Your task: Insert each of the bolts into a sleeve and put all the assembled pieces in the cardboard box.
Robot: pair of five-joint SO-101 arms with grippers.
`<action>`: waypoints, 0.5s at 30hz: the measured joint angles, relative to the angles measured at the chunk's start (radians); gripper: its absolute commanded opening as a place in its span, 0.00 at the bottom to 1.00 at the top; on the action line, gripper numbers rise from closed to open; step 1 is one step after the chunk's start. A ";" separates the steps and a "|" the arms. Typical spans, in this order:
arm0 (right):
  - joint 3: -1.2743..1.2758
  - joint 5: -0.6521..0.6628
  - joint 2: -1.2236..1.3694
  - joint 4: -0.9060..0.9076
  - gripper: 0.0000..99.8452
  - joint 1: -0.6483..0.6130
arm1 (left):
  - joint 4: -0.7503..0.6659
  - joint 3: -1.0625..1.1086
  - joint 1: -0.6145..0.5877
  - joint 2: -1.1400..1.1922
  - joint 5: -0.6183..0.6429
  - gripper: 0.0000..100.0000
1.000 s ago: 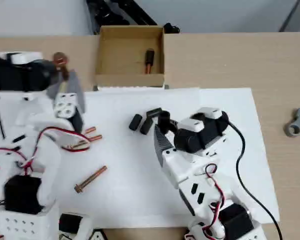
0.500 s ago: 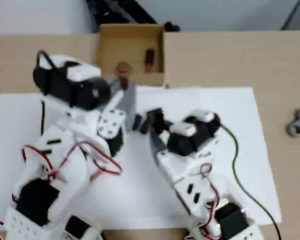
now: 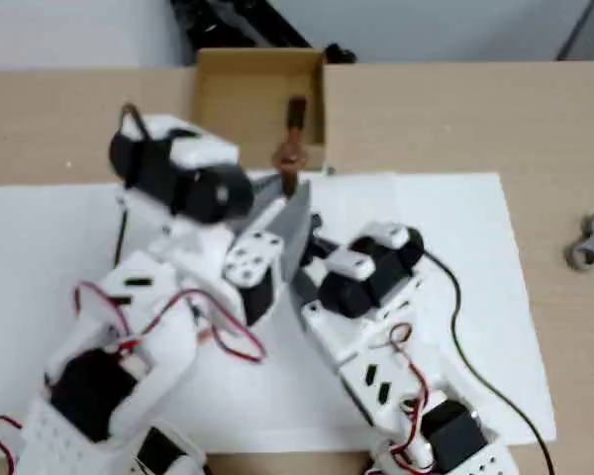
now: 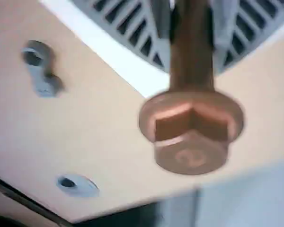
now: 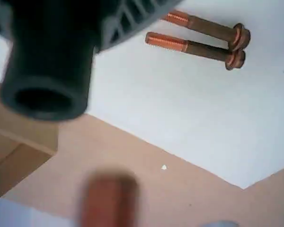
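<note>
Now, the left gripper (image 3: 289, 190) is pinching a copper bolt (image 4: 191, 94) by its shaft, head poking out past the fingers, right at the 6 o'clock wall of the cardboard box (image 3: 243, 109). The box sits at 12 o'clock on the table (image 3: 475, 109). One assembled piece (image 3: 296, 117) lies inside, over at the box's 3 o'clock side. The right gripper (image 5: 61, 28) is clamped on a black sleeve (image 5: 47, 71), at the bolt's 5 o'clock. Two spare bolts (image 5: 203, 28) lie side by side on the white sheet (image 3: 455, 297). A grey metal piece (image 3: 586, 242) rests at the table's 3 o'clock.
</note>
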 measured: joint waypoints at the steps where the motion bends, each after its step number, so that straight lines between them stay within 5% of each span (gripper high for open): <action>1: 0.000 0.000 0.000 0.000 0.00 0.000 | 0.000 0.000 -0.006 0.011 0.015 0.00; 15: 0.000 0.000 0.000 -0.041 0.00 0.000 | -0.055 0.005 -0.094 0.135 0.035 0.00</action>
